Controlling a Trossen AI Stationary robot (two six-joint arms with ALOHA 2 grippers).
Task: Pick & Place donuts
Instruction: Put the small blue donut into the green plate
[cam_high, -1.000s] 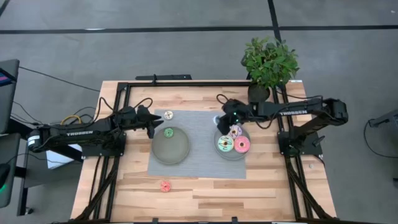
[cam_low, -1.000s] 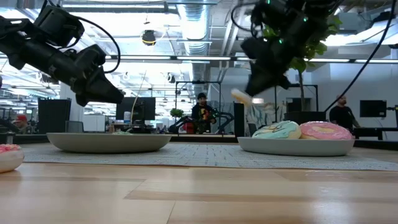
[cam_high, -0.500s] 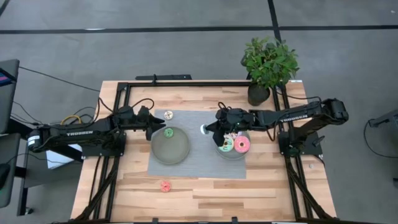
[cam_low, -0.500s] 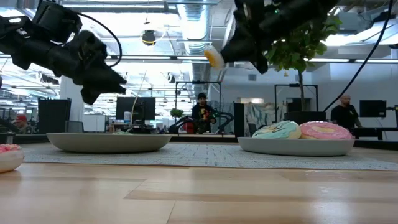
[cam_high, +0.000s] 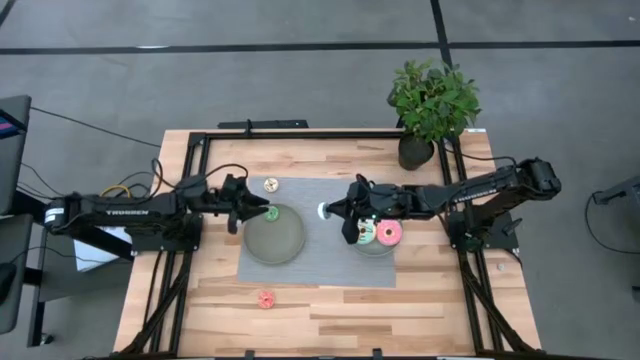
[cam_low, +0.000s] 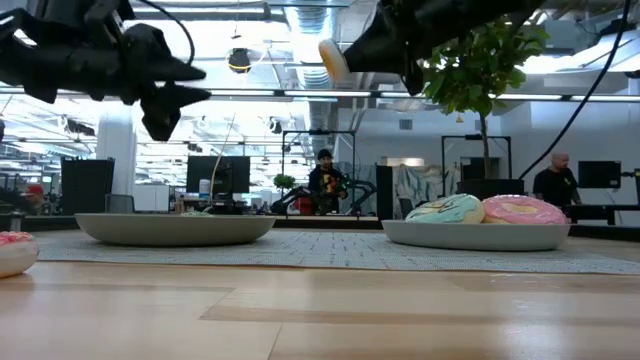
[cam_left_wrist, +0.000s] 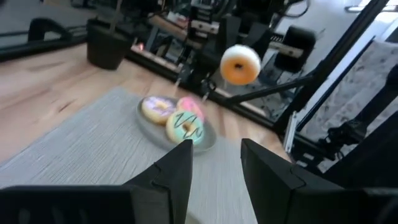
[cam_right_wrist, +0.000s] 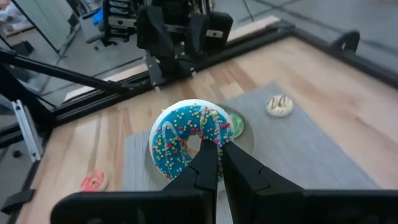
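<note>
the blue donut (cam_right_wrist: 189, 144) is held by its rim, clamped in the narrow right gripper (cam_right_wrist: 217, 163) and lifted clear so it can be carried towards the plate (cam_high: 275, 236) ahead, beside which the part-open left gripper (cam_high: 243, 205) is moving.

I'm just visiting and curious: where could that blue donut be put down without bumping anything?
The left plate is mostly bare, with only a small green donut at its rim. The mat strip between plates is free. The right plate is crowded with large donuts.
</note>
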